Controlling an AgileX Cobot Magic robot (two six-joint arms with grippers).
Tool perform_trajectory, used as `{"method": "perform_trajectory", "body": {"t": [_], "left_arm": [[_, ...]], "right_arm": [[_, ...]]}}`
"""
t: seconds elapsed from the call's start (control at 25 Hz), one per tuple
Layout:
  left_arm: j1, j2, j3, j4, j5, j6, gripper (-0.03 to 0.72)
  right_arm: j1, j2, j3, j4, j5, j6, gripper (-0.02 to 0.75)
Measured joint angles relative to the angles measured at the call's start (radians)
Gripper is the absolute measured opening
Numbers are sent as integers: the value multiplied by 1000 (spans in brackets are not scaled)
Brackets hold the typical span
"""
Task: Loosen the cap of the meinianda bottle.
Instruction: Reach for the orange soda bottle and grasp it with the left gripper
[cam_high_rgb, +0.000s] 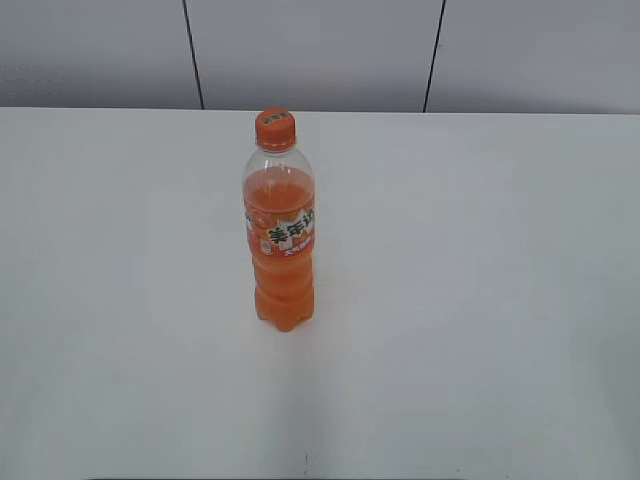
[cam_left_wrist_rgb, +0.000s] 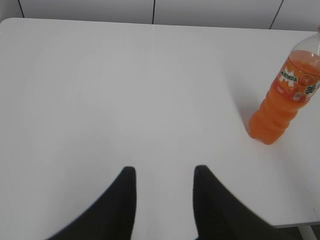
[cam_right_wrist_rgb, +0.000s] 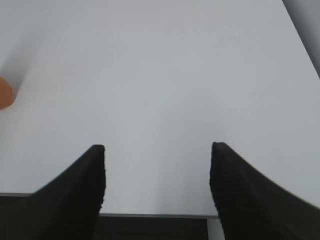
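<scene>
Standing upright near the table's (cam_high_rgb: 500, 300) middle, cap (cam_high_rgb: 274, 128) on, the bottle (cam_high_rgb: 280, 230) lies ahead-right of the left gripper (cam_left_wrist_rgb: 164, 175), ahead-left of the right gripper (cam_right_wrist_rgb: 157, 150); both gape empty, left seemingly nearer.

Cap (cam_high_rgb: 274, 125) — orange, tiny dark print on top. Meinianda bottle (cam_high_rgb: 280, 240) — clear plastic, orange drink, green-white-orange label. Table (cam_high_rgb: 480, 300) plain white. Gripper fingers (cam_right_wrist_rgb: 75, 195) black.
</scene>
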Motion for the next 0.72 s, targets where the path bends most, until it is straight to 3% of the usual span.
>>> {"method": "perform_trajectory", "body": {"t": [0.72], "left_arm": [[0,0,0,0,0,0,247]], "right_arm": [[0,0,0,0,0,0,494]]}}
